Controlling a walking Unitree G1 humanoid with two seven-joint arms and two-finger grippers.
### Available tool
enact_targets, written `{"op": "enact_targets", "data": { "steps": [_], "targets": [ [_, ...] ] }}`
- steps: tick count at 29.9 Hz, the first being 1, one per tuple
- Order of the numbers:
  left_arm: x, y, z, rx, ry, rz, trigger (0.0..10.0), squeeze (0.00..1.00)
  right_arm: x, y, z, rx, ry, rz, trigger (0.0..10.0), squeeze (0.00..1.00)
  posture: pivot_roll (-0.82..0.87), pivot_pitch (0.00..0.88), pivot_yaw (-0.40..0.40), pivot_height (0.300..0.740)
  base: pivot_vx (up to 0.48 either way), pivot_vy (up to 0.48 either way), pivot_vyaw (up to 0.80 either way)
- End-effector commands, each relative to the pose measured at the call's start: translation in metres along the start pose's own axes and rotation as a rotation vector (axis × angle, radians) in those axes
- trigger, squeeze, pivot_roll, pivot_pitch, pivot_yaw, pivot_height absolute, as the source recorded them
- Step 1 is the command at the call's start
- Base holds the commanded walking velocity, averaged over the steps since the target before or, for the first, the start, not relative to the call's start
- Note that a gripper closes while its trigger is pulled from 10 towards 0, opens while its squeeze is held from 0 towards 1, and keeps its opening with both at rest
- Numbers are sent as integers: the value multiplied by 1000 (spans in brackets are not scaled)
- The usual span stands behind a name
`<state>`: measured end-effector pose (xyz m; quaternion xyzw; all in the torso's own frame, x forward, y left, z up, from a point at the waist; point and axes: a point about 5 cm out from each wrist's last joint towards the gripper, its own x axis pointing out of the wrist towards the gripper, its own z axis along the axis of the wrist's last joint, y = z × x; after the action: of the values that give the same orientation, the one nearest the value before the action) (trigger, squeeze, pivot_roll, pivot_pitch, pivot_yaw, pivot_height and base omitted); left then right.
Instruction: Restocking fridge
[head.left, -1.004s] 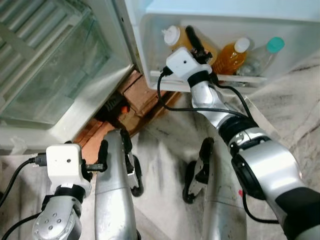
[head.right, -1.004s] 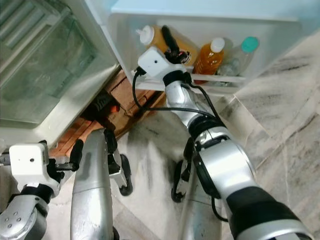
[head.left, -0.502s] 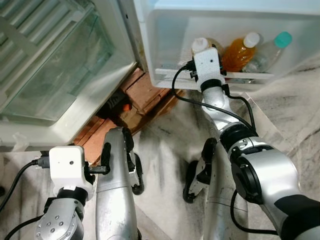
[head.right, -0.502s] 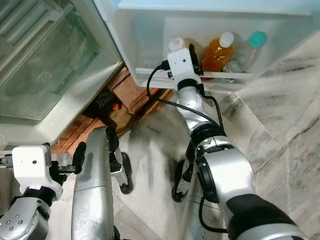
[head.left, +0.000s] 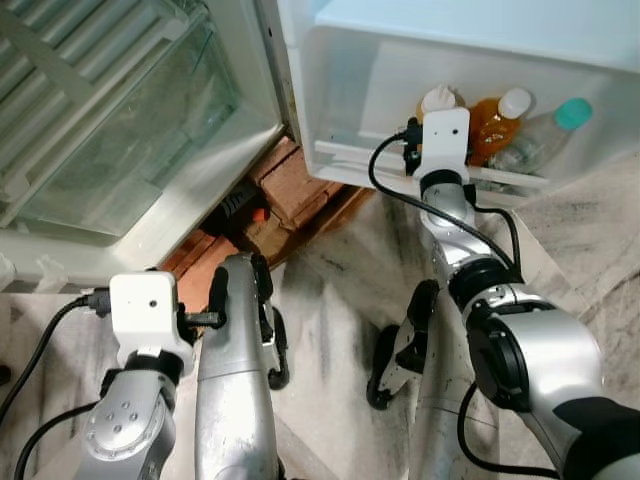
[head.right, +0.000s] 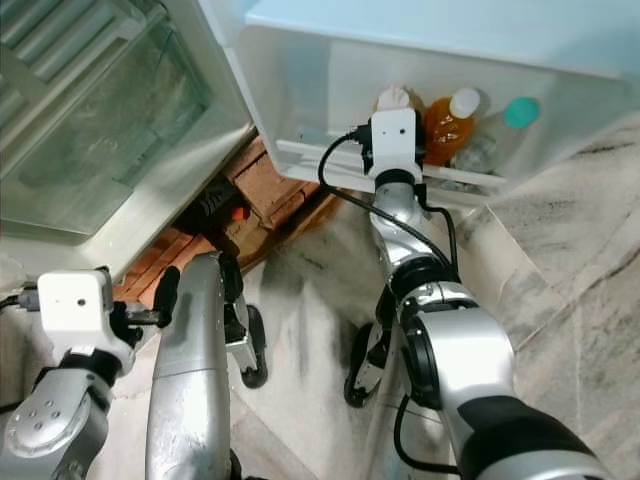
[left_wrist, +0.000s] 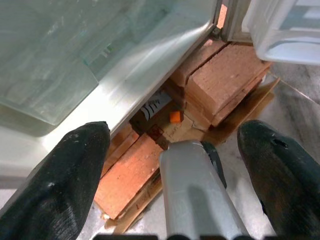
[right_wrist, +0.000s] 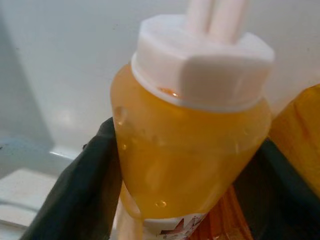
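We have the squeeze bottle (right_wrist: 190, 135) down in the door shelf (head.left: 350, 155) of the fridge, near its middle, just beside the orange juice bottle (head.left: 495, 120). Our right end effector (right_wrist: 185, 180) is gripping it on both sides, so letting go is left. Our left end effector (left_wrist: 170, 165) hangs open and idle. The bottle is see-through yellow with a white cap.

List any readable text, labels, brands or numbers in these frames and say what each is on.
No text reads clearly.
Yellow squeeze bottle, between the right gripper's fingers in the fridge door shelf: a red-and-white label edge, cut off, unreadable.
Paper tag under the fridge body, by the bricks: dark printed marks, too small to read.
Orange bottle and teal-capped bottle: no legible labels.
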<state>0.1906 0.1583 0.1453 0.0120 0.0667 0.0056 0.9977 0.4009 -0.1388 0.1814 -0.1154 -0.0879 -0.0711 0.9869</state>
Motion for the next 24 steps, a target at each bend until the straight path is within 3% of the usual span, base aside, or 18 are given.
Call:
{"op": "enact_targets", "data": {
  "steps": [1,11,24],
  "targets": [
    [1,2,-8,8,25,-3,10000,0,1,-6,-2,1,17,-32,10000,1000,228,438,49,545,0,0,0],
    [35,-4,-5,6,-40,-36,10000,0,18,-6,40,-15,-113,7,10000,1000,181,312,40,545,0,0,0],
    [66,-10,-1,4,-109,-66,10000,0,23,-2,58,-7,-170,81,10000,1000,125,189,52,545,0,0,0]
  ]
}}
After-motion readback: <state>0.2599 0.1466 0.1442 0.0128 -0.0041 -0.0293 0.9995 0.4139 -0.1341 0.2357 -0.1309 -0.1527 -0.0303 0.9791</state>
